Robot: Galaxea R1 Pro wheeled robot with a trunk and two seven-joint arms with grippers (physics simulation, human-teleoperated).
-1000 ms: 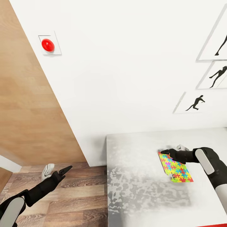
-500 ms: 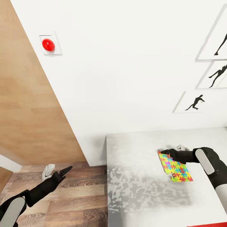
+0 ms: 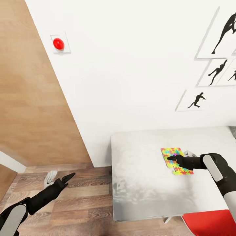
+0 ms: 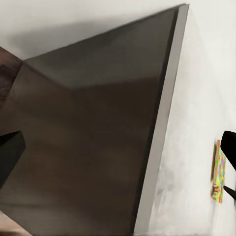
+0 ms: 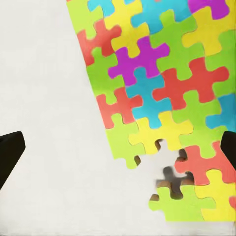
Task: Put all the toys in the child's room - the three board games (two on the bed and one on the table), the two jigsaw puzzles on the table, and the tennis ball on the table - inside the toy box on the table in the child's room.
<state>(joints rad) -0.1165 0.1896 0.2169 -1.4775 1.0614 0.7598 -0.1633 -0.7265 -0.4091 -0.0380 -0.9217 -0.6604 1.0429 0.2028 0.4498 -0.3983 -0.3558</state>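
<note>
A jigsaw puzzle [image 3: 177, 161] of bright interlocking pieces lies flat on the pale grey table [image 3: 141, 183], towards its right. My right gripper [image 3: 179, 156] hovers open just above it. In the right wrist view the puzzle [image 5: 162, 83] spreads between the two wide-apart fingertips [image 5: 10, 152]. My left gripper [image 3: 59, 177] is open and holds nothing. It hangs over the wood floor, left of the table. The left wrist view shows the table's dark side panel [image 4: 98, 132] and the puzzle [image 4: 219, 172] on top. The toy box, board games, bed and tennis ball are out of view.
A white wall with black silhouette pictures [image 3: 196, 100] and a red button [image 3: 58, 44] stands behind the table. A wooden panel [image 3: 29, 98] rises at the left. A red object [image 3: 209, 223] sits below the table's near right corner. A grey sliver [image 3: 233, 131] shows at the table's far right.
The whole view has shifted, so the camera moved and the table's near edge now shows. The right gripper now sits further in over the puzzle. The left arm looks unchanged.
</note>
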